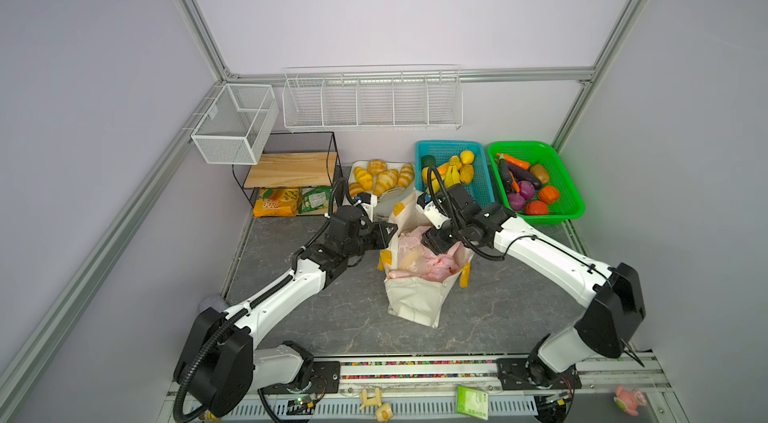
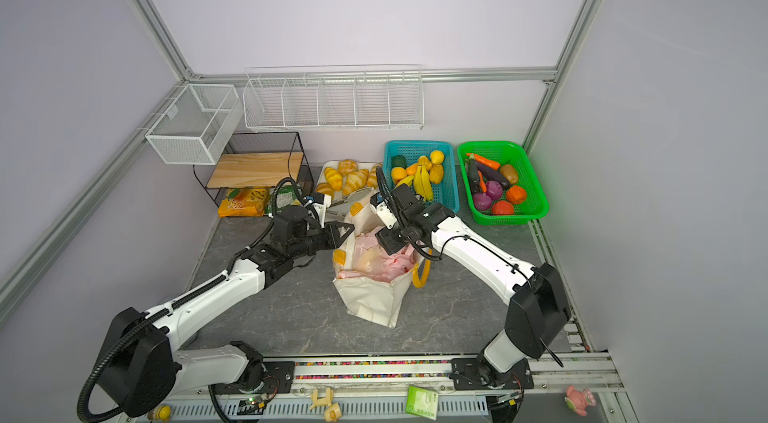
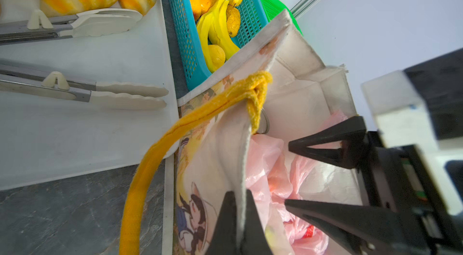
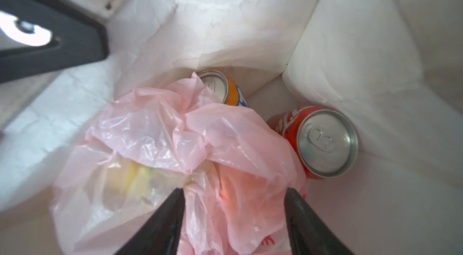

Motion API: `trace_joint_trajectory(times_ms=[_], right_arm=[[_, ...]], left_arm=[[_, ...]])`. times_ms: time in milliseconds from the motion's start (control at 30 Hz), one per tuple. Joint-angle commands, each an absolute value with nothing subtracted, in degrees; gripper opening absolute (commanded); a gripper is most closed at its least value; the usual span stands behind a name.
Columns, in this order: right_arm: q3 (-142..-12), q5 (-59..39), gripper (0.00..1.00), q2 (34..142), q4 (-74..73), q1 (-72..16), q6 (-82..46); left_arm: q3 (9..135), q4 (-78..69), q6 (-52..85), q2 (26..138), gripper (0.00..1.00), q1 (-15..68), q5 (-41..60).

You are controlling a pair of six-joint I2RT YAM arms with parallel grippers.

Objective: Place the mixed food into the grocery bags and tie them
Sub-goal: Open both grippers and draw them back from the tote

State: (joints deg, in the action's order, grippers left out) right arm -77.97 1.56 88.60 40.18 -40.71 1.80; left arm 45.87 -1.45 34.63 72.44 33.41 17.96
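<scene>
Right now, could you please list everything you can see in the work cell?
canvas tote: one, cream, table centre.
pink plastic bag: one, pink, inside tote.
orange soda can: one, orange, inside tote.
red cola can: one, red, inside tote.
teal basket: one, back, holding bananas and round fruit.
green basket: one, back right, holding vegetables.
white tray: one, back, with golden pastries, two tongs.
wire baskets: two, white, back wall.
black rack: one, back left, snack packets beneath.
left fingers: black, shut on tote rim.
right fingers: black, open inside tote.

Croissants [image 1: 384, 182], tongs [image 3: 100, 90], green vegetable basket [image 1: 552, 216], wire shelf [image 1: 374, 109]
</scene>
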Motion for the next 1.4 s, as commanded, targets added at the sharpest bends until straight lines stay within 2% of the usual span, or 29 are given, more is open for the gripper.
trace_joint_trajectory(times_ms=[0, 100, 200, 300, 333, 367, 400, 500, 600, 733, 867, 967, 1067, 1233, 1367], right_arm=[[-77.10, 4.59, 0.72, 81.24, 40.37, -40.56, 2.02], [-76.34, 9.32, 0.76, 76.41, 38.91, -39.35, 2.25], [-75.03, 15.68, 0.82, 71.61, 36.21, -37.32, 1.58], [-72.54, 22.28, 0.95, 66.64, 32.03, -33.76, 0.05], [-71.23, 24.82, 0.96, 65.12, 30.35, -31.93, -0.32], [-70.23, 26.85, 0.90, 64.02, 29.07, -30.17, -0.71], [-69.22, 28.83, 0.89, 63.08, 28.02, -28.00, -1.46], [-64.90, 32.10, 0.89, 61.03, 23.82, -21.09, -3.10], [-57.71, 34.97, 0.88, 59.39, 16.17, -15.95, -4.10], [-50.96, 35.55, 0.88, 59.24, 9.10, -12.14, -3.79], [-43.66, 33.94, 0.89, 59.81, 1.76, -9.00, -1.56], [-36.77, 28.12, 0.89, 60.46, -6.87, -8.61, 1.50], [-31.23, 27.55, 0.88, 63.20, -14.94, -8.39, 1.52], [-28.60, 27.44, 0.89, 70.33, -21.79, -8.26, 0.02], [-25.93, 27.18, 0.89, 74.53, -28.47, -8.17, 0.06]], left_arm=[[45.44, -3.12, 33.64, 70.33, 0.11, 33.75, 18.16], [45.44, -3.61, 32.16, 68.17, 0.32, 33.70, 17.10], [45.60, -2.90, 30.17, 64.92, 0.49, 33.74, 14.75], [45.87, -0.71, 27.69, 60.83, 0.65, 33.68, 10.04], [45.95, 0.39, 26.60, 59.17, 0.69, 33.58, 7.67], [45.97, 1.39, 25.60, 57.58, 0.73, 33.53, 5.29], [45.81, 2.56, 24.94, 55.62, 0.77, 33.53, 1.42], [43.52, 2.95, 22.23, 50.11, 0.91, 33.07, -11.56], [38.22, -1.95, 18.53, 45.25, 0.98, 32.53, -23.80], [32.80, -6.92, 13.31, 41.75, 0.99, 28.52, -31.16], [28.13, -14.07, 8.55, 42.88, 1.00, 21.35, -31.74], [24.24, -21.27, 7.32, 48.43, 1.00, 14.25, -26.65], [22.07, -26.65, 6.78, 54.45, 1.00, 8.00, -18.29], [18.83, -40.30, 5.79, 67.78, 1.00, 4.59, -19.08], [19.34, -44.54, 4.90, 76.14, 0.99, 4.31, -19.08]])
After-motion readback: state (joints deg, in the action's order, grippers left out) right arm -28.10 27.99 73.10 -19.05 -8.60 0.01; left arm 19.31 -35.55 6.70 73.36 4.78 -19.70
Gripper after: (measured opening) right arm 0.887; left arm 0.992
